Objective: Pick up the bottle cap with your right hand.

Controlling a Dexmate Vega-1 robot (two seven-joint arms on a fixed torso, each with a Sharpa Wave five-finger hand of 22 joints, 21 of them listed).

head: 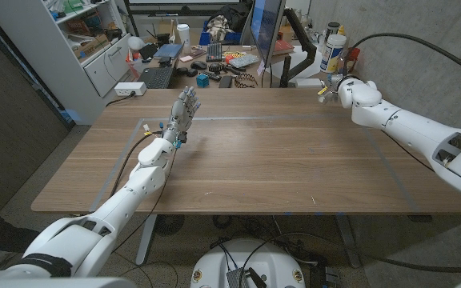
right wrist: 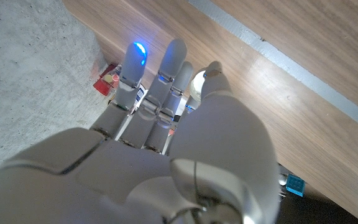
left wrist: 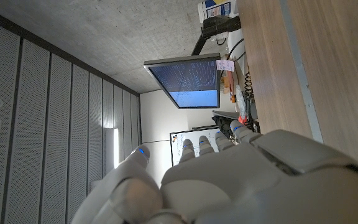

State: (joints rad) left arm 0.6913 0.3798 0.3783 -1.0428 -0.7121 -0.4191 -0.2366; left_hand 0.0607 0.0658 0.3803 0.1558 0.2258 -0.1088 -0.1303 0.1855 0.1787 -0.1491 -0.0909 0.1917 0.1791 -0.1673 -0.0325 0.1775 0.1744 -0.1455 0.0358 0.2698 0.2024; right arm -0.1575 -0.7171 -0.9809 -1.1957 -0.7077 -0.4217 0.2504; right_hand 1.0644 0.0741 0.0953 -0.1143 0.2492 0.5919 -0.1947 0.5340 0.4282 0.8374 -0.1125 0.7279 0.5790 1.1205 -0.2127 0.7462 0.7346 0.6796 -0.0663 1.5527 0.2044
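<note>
Right hand (head: 336, 86) at table's far right corner, fingers extended close together around small white round object (likely bottle cap (right wrist: 197, 81)) showing between thumb and fingers; firm pinch cannot be confirmed. Left hand (head: 184, 109) points forward, held level, fingers spread, well apart. Smooth wood-grain table (head: 278, 160), pale tape border.

Open wood between my arms

My left hand (head: 184, 108) is left of centre; my right hand (head: 334, 86) sits near the clutter (head: 222, 68) beyond the table (head: 278, 160) edge.

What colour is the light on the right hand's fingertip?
Blue, clearest in the right wrist view on the right hand fingertip.
</note>
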